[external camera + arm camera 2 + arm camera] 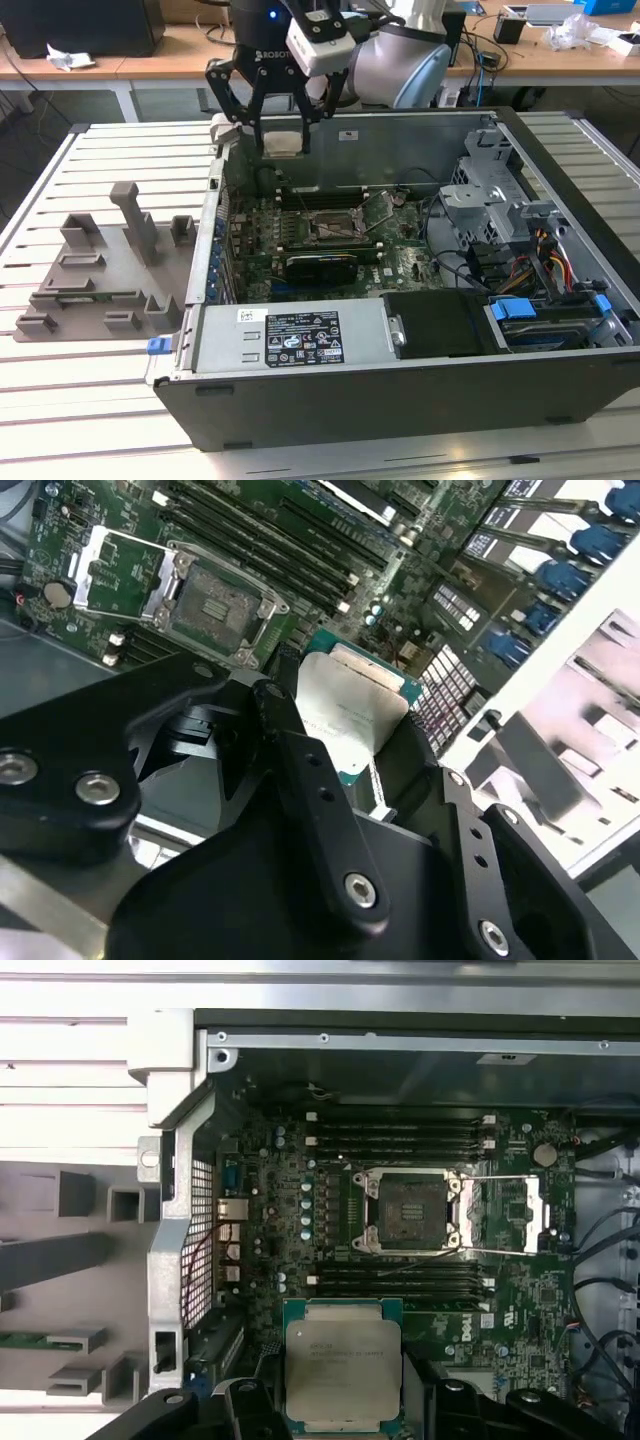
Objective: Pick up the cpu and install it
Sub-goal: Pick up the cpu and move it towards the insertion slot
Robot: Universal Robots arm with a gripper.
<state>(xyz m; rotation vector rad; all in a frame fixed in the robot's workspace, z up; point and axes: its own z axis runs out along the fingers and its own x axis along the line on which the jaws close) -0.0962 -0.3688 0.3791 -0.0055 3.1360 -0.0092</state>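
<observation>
While the gripper (283, 135) pinches the cpu (343, 1365) by two opposite edges, the chip hangs above the open computer case (400, 400), clear of the socket (410, 1210).
The exterior view gives the height: the chip sits over the case's far wall, well above the motherboard (400, 250). The first wrist view gives the alignment: pale metal lid toward the camera, green rim around it, edges parallel to the socket frame, whose metal bracket lies swung open. The chip is near-square, with no marked long axis. The case lies on a white slatted table (100, 400) beside a grey fixture plate (100, 270); wooden desks (150, 62) stand behind.
</observation>
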